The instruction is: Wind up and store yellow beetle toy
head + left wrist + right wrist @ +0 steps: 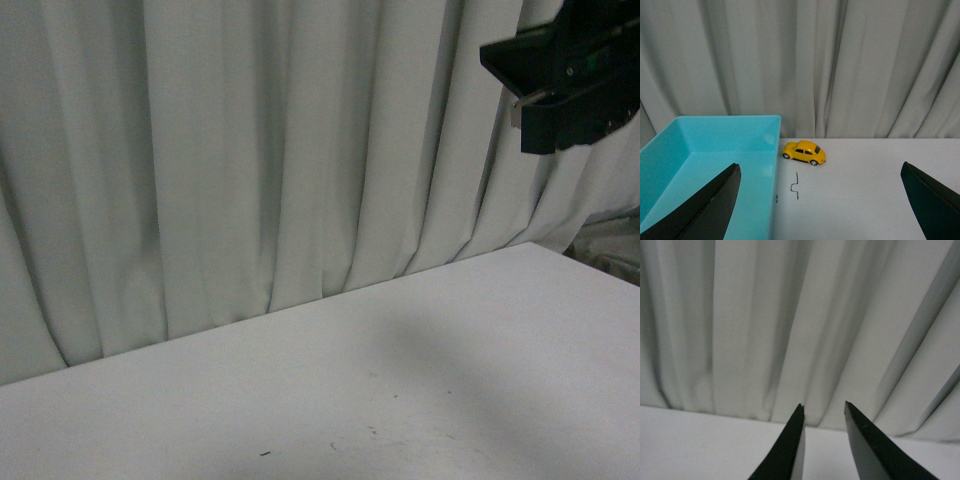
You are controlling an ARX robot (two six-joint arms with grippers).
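while the yellow beetle toy (804, 153) stands by the bin, both my grippers hold nothing

as my left wrist camera shows it, the yellow beetle toy is upright on its wheels on the white table (870, 190), side-on to the camera. one end is just beside the far corner of the turquoise bin (771, 165); i cannot tell whether they touch. behind the toy hangs the pale curtain (840, 65). on the table nearer my wrist than the toy lies a small dark bent thing (795, 186), like a thin wire, close along the bin's wall.

my left gripper (819, 167) has its fingers (705, 210) spread wide, with nothing between them, one over the bin and the other over the bare table.

my right gripper (824, 407) has its tips a narrow gap apart, with nothing in that gap. from the front camera it hangs high above the table's far right corner, against the curtain.
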